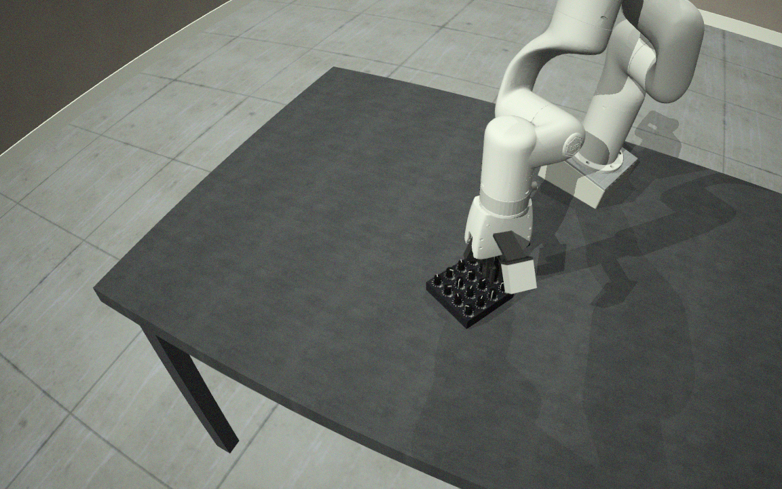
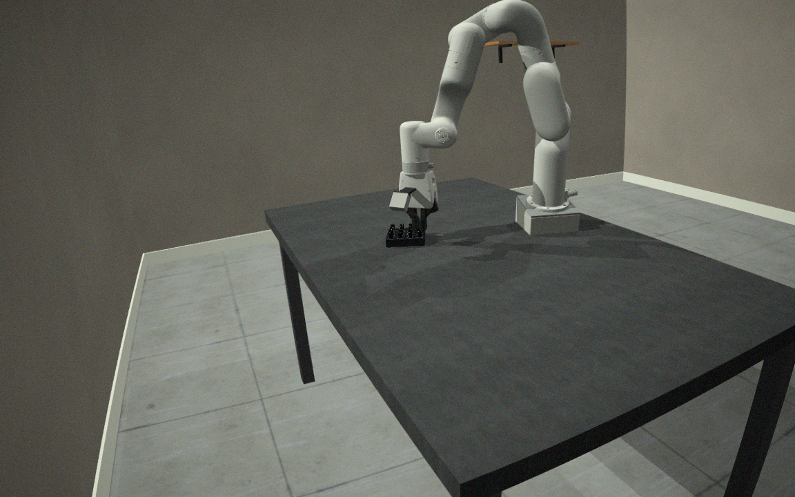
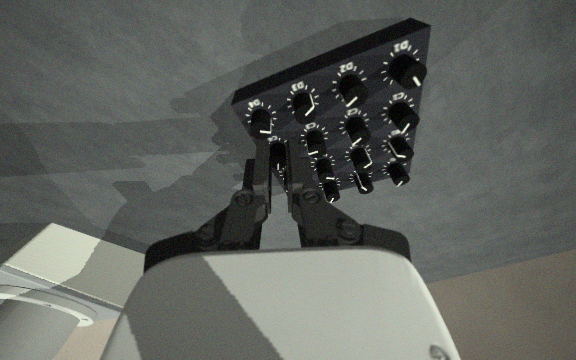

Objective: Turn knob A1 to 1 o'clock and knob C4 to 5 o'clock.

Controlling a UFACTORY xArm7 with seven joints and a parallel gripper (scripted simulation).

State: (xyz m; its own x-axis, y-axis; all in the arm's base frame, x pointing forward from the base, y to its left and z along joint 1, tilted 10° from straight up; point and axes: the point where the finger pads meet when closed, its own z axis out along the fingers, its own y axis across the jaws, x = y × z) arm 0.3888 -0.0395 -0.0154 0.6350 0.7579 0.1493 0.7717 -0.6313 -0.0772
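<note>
Gripping knob (image 3: 278, 154) w/ gripper (image 3: 278, 192), fingers clenched either side — prob C4, label hidden behind fingers. Knob box (image 3: 420, 35) on feet near table (image 1: 260, 200) middle, by arm base. Vertical wrist lets roll turn knob w/o touching neighbours.

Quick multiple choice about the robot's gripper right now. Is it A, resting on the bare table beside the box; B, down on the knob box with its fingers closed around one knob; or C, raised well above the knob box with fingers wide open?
B: in the wrist view the gripper has its two fingers pinched on a single knob of the knob box.
</note>
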